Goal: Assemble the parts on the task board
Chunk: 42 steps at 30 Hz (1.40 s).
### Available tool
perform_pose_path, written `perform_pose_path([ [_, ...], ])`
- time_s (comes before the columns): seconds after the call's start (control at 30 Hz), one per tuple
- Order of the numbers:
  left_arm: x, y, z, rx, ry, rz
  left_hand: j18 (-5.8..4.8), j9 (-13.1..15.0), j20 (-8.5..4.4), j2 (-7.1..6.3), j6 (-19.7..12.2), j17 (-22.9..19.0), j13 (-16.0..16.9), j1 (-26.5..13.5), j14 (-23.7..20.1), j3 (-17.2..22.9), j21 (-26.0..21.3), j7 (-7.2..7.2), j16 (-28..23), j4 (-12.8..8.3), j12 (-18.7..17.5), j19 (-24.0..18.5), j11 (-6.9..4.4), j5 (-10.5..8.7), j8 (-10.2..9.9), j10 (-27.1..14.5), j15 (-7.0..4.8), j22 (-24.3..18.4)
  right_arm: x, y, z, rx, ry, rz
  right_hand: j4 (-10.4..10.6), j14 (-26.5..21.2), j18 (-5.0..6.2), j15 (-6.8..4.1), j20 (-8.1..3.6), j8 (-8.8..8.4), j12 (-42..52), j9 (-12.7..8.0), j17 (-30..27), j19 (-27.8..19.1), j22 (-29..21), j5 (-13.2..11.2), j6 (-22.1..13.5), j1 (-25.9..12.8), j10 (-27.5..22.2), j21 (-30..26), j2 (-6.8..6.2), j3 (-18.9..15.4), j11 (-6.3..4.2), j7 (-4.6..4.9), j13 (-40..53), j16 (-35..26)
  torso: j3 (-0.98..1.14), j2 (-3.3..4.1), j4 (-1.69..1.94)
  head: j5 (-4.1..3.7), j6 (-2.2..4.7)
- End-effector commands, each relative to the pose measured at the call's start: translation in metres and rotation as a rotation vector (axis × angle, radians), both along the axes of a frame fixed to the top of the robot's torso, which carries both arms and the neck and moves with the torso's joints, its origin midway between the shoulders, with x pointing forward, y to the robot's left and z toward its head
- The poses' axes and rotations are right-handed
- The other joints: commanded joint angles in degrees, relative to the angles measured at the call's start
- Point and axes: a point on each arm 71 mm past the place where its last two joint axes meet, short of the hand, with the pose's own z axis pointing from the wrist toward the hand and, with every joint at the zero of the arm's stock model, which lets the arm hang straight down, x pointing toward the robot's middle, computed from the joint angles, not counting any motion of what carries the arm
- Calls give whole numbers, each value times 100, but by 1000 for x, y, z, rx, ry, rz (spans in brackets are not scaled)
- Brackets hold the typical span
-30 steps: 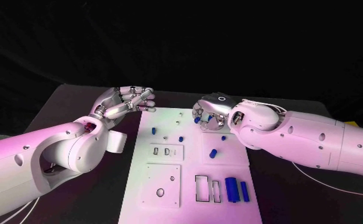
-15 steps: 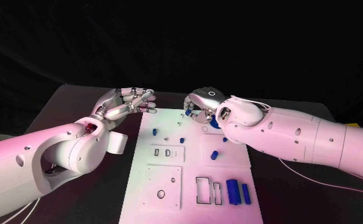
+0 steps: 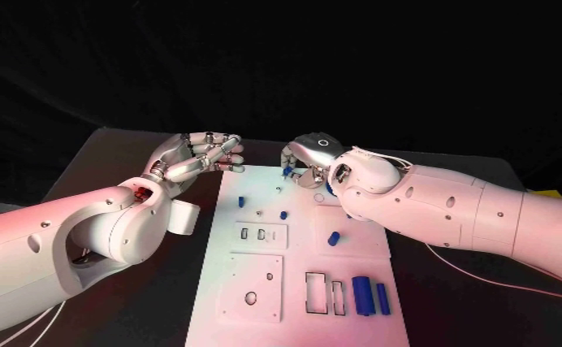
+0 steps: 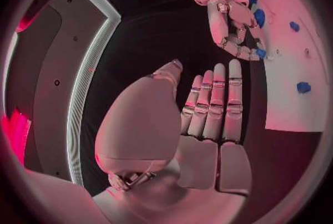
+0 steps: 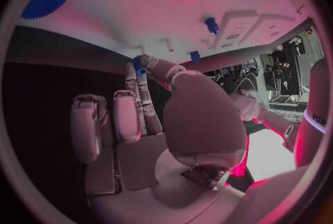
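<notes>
Part (image 3: 288, 171) pinched by right hand (image 3: 310, 162) moved forward.

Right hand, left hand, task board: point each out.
Right hand (image 3: 309, 160), head view, back of the hand.
Left hand (image 3: 199, 156), head view, curled fingers.
Task board (image 3: 299, 314), head view, bare near part.

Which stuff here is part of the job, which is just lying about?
Job:
- task board
- small blue part pinched in right hand
- blue parts on the board, e.g.

Not job:
- black table
- left hand, holding nothing
</notes>
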Motion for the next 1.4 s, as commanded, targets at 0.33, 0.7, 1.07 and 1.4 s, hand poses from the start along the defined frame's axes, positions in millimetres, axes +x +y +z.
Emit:
perform_pose_path([
  [0.33,0,-3,5,-12,-11,-22,106,-5,12,-8,-25,10,-6,-40,-48,42,24,3,-30,0,-36,42,4,-28,-16,-36,4,5,0,5,-6,-13,31,14,18,234,-50,-10,1,12,-15,414,-3,34,587,22,-45,87,61,36,156,25,-121,6,-1,22,1,16,0,32,-50],
  [0.7,1,-2,6,-12,-14,-21,104,-6,13,-5,-28,21,-4,-46,-62,47,31,5,-39,-1,-49,34,7,-30,-21,-38,8,8,-3,9,-8,-15,46,27,29,223,-44,-4,7,8,-26,433,-41,16,565,22,-63,56,47,23,144,11,-114,8,3,1,-1,16,-13,61,-77],
  [1.07,1,-2,7,-11,-16,-22,104,-6,13,-5,-28,21,-4,-46,-62,47,31,5,-39,-1,-49,34,7,-30,-21,-38,8,8,4,10,-10,-32,56,3,111,97,66,167,159,-333,-322,426,-416,-323,116,-68,-546,-132,-546,-270,-25,130,96,175,-132,-217,-3,20,-1,49,-65],
  [1.4,2,-1,7,-10,-16,-18,103,-6,15,-2,-28,31,-2,-49,-73,53,38,6,-46,-4,-58,27,8,-31,-24,-37,11,10,1,5,-10,-34,61,12,159,-19,208,225,231,-548,-258,427,-788,-733,-480,70,-789,-254,-1053,-708,-266,-32,158,179,-269,-465,3,15,-18,71,-87],
])
